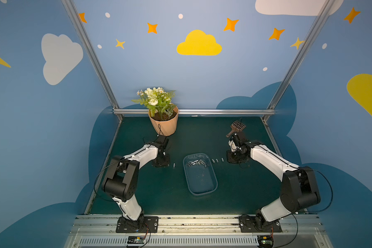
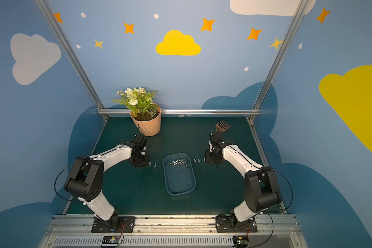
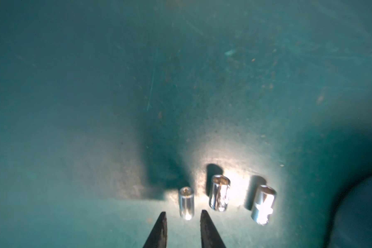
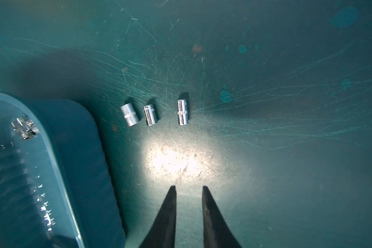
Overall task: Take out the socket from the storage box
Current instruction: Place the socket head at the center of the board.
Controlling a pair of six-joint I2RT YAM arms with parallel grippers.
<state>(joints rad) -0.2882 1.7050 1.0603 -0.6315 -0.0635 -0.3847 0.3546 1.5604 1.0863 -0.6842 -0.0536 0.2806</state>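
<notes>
Meanwhile, the left arm's fingers stand narrowly parted and empty just beside 3 sockets on the green surface; the right arm's fingers, also slightly apart and empty, hover near 3 further sockets beside the storage box, where a cluster of sockets lies at its far end

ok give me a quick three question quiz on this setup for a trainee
1. In the right wrist view, how many sockets sit on the mat beside the storage box? A two, B three, C five.
2. True or false: the storage box is empty.
3. What is the right gripper holding?
Key: 1 B. 2 false, a cluster of sockets sits at its far end. 3 nothing; it is open.
</notes>
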